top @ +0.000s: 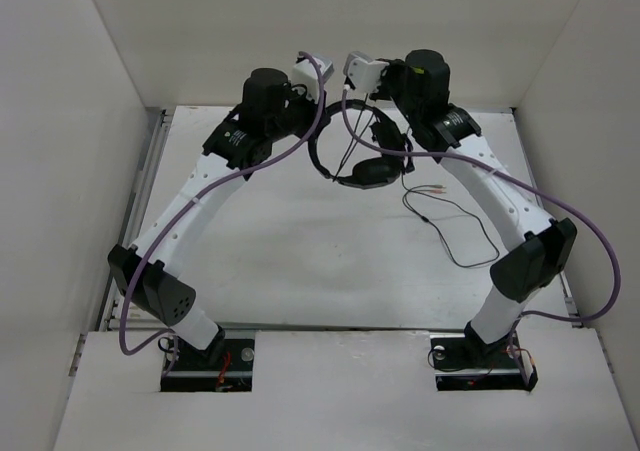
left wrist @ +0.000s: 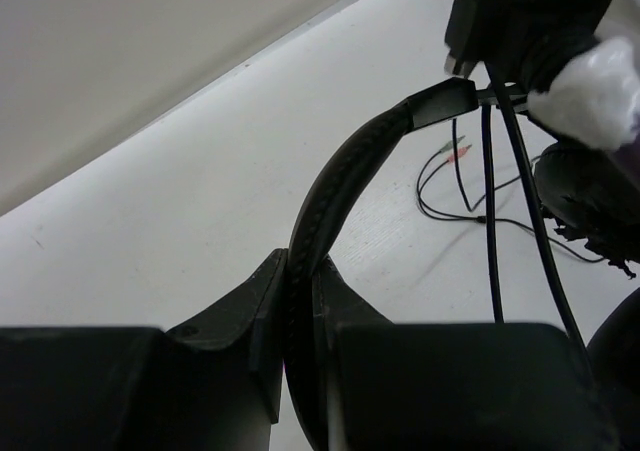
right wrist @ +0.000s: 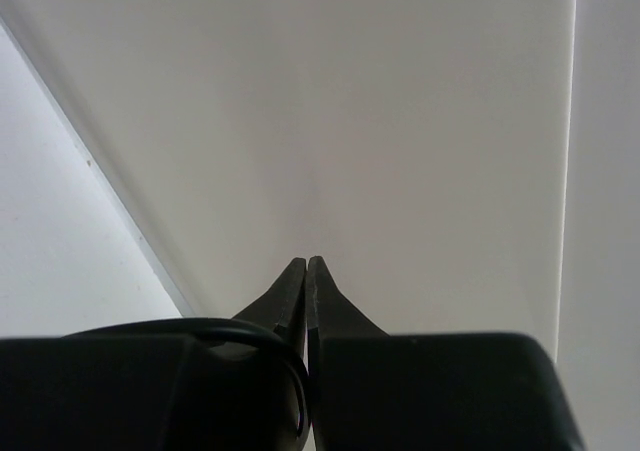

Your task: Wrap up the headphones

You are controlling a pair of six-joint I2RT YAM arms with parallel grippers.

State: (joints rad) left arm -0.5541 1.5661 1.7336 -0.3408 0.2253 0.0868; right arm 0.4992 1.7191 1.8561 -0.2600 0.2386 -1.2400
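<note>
I hold the headphones (top: pixel 365 161) aloft near the middle of the desk's far edge, with the left gripper (left wrist: pixel 300 269) clamped on the headband (left wrist: pixel 345 171) as anchor and the right gripper (right wrist: pixel 306 267) closed, seemingly pinching the cord (left wrist: pixel 487 221), whose slack trails rightward for winding.

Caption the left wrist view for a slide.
Close-up: left gripper shut on the headphones by the headband, cord hanging alongside, plugs lying on the white table beyond.
</note>
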